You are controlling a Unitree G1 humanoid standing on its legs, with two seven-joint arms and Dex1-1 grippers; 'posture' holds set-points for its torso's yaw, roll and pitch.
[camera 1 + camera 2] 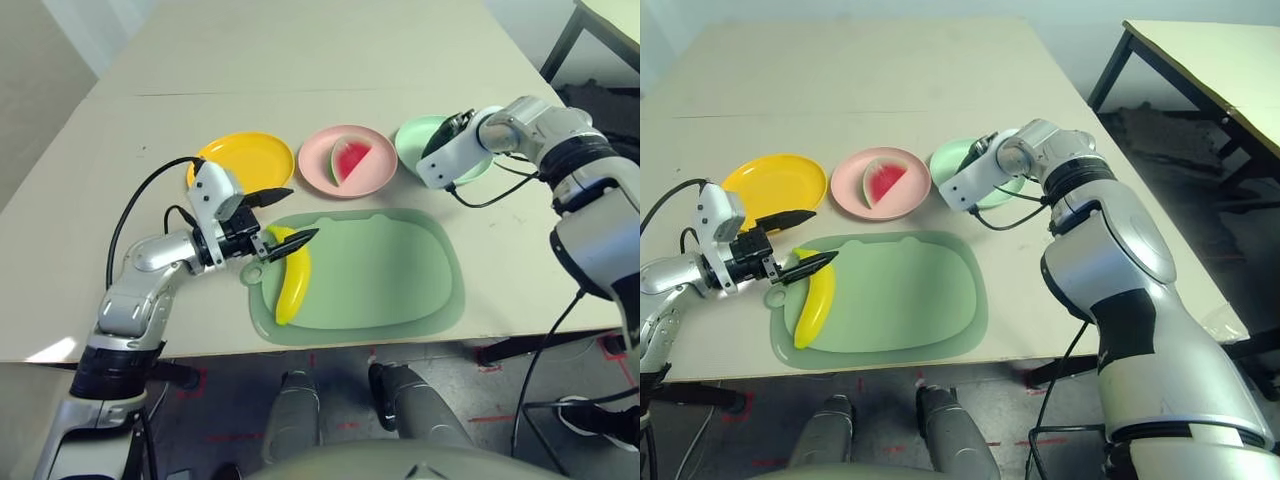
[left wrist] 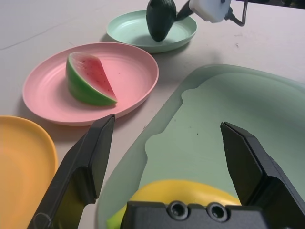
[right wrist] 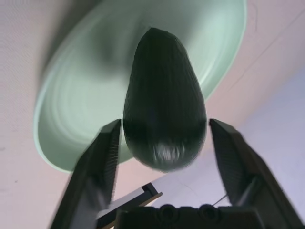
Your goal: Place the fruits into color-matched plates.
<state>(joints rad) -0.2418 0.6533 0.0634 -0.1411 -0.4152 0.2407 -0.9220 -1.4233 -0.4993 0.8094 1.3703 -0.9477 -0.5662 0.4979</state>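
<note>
- One fruit is left: the banana [image 1: 292, 282] on the green mat [image 1: 400, 280], just beneath the left gripper [image 1: 285, 215], fingers spread wide; closing on it is probably next.
- Farther off, watermelon [image 1: 350, 160] rests in the pink plate [image 1: 320, 150].
- Farthest, the right gripper [image 3: 164, 143] has its fingers apart beside the avocado [image 3: 164, 100], over the mint plate [image 3: 71, 124]; release looks underway.

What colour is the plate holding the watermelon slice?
Pink: the plate under the watermelon wedge shows best in the left wrist view.

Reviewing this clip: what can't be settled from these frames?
- Whether the avocado rests on the mint green plate or hangs above it: right wrist view is blurred there, and the right tool covers it in the head views.
- The banana's far end: cut off in left wrist view.
</note>
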